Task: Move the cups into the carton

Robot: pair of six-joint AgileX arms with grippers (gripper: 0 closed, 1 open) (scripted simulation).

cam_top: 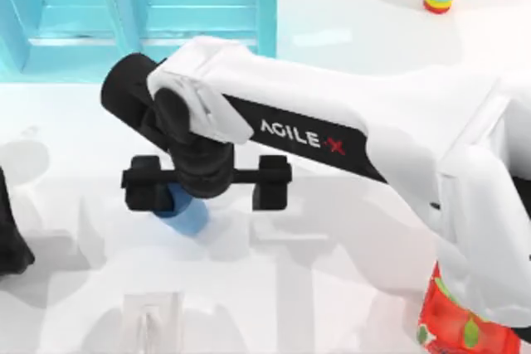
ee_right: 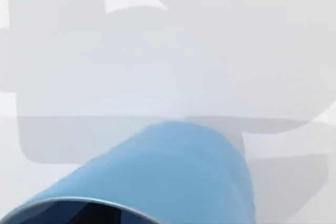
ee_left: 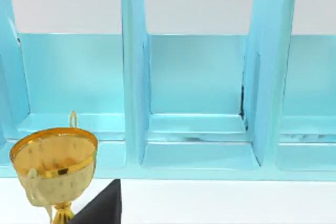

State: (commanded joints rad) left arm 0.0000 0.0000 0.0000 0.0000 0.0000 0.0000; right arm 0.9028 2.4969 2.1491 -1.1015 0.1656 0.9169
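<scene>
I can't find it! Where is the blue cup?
In the top view the blue cup sits left of the table's middle, right under the right hand, in front of the turquoise carton.

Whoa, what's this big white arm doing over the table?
The right arm reaches across the table, and its tool hangs right over a blue cup, which pokes out beneath it. The right wrist view shows that cup close up, standing on the white table. The job is to put cups into the light blue carton at the back, so the cup isn't there yet. The left arm sits at the table's left edge, facing the carton and a gold trophy.
</scene>
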